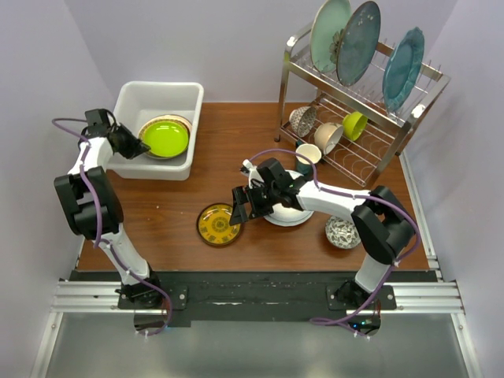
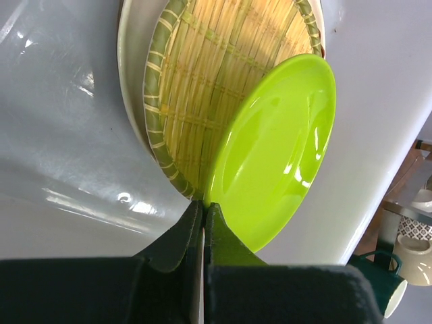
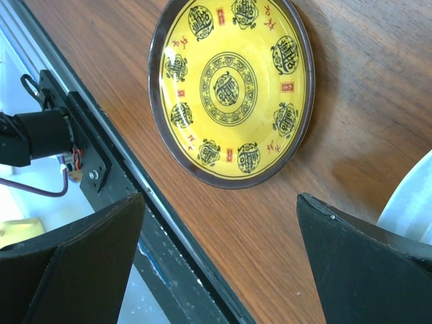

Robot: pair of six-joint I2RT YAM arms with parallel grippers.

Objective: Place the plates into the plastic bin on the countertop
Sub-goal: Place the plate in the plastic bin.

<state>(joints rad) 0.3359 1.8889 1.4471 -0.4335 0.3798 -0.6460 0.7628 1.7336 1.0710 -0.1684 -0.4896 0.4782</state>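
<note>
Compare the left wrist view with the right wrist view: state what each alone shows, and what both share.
Only the left wrist: the left gripper shut on the rim of the tilted lime plate, which leans over the woven plate inside the bin. Only the right wrist: the open right gripper near the yellow plate, which lies flat. Both: the countertop, just a sliver of it in the left wrist view.

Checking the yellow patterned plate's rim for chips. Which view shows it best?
Right wrist view: the yellow patterned plate sits in the upper middle of the frame, rim and pattern sharp, only its top edge cropped. The top external view shows it only small. The left wrist view misses it.
</note>
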